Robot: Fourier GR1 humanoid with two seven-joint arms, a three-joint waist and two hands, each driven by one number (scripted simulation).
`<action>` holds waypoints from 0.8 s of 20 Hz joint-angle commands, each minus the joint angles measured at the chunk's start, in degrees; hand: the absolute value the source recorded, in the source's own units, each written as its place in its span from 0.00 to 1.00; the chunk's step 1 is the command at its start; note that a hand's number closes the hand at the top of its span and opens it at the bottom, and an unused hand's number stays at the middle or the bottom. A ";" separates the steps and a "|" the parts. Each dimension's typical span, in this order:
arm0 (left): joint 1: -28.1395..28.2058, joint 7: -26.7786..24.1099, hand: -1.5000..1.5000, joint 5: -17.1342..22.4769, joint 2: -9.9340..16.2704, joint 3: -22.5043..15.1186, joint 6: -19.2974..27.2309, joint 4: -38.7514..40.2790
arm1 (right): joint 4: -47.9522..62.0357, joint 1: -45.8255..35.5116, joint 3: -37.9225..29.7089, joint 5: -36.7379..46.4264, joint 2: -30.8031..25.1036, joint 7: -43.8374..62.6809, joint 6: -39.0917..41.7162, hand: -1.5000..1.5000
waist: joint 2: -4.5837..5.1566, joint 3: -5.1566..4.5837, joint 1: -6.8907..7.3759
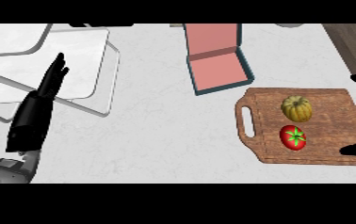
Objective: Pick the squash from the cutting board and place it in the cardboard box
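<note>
A ribbed yellow-green squash (297,108) lies on the upper part of the wooden cutting board (259,138) at the right. The box (217,72), pink inside with dark teal walls, sits up and left of the board with its lid raised at the far side. My left hand (36,112) rests open at the far left, fingers pointing up, far from both. Only a small black bit of my right hand (348,149) shows at the right edge, over the board's lower right part and below and to the right of the squash.
A red tomato (293,137) with a green stem lies just below the squash on the board. Pale glassy panels (83,63) lie beside and under the left hand. A dark wooden strip (341,42) runs along the upper right corner.
</note>
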 commanded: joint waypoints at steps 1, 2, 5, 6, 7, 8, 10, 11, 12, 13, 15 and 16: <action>4.51 4.67 0.50 0.04 2.54 3.18 0.96 9.42 | 0.67 -0.56 3.21 4.62 -7.39 3.62 6.28 0.00 | 1.69 -1.68 2.11; 4.17 4.02 0.50 0.35 2.53 3.52 0.51 10.30 | 0.51 -1.02 4.28 5.10 -7.01 4.44 6.95 0.00 | 1.82 -1.68 2.29; 3.50 4.93 0.50 -0.83 1.90 2.20 0.75 10.26 | 0.25 -3.30 5.68 4.23 -9.35 8.20 13.12 0.00 | 1.77 -1.65 3.06; 3.33 5.13 0.50 -1.11 1.04 1.47 0.99 10.85 | 0.83 -3.32 6.63 4.47 -9.67 8.44 14.73 0.00 | 1.96 -1.61 3.10; 2.78 5.52 0.50 -0.13 1.37 2.28 0.43 9.87 | 0.40 -4.09 8.19 5.47 -9.18 11.22 15.52 0.00 | 1.88 -1.64 4.08; 1.80 5.14 0.50 -0.47 2.28 2.18 -0.74 10.65 | 1.21 -5.21 8.30 5.41 -11.33 11.69 18.51 0.00 | 2.23 -1.68 4.35; 2.13 5.10 0.50 -1.19 1.47 1.79 0.32 10.40 | 1.20 -5.08 10.82 6.04 -11.34 13.74 21.78 0.00 | 2.05 -1.64 4.74; 1.44 5.31 0.50 -1.02 1.28 1.74 0.00 10.73 | 2.37 -6.29 11.16 5.94 -10.88 14.59 22.97 0.00 | 2.26 -1.58 5.21; 0.12 5.72 0.50 -1.17 0.73 1.36 -0.25 11.92 | 2.33 -7.41 11.86 5.71 -9.58 16.38 23.81 0.00 | 2.39 -1.56 4.74; 0.03 5.75 0.50 -0.85 0.68 1.71 -0.30 12.01 | 2.29 -8.82 11.89 4.80 -9.49 18.07 25.75 0.00 | 2.40 -1.63 5.27; -0.33 5.54 0.50 -0.86 0.68 1.64 -0.75 12.24 | 3.21 -11.43 12.39 4.19 -7.95 20.25 27.78 0.00 | 2.33 -1.58 5.48; 0.00 5.54 0.50 -1.86 0.35 1.24 0.10 12.27 | 3.47 -10.91 13.75 4.62 -6.89 20.58 28.44 0.00 | 2.03 -1.50 4.85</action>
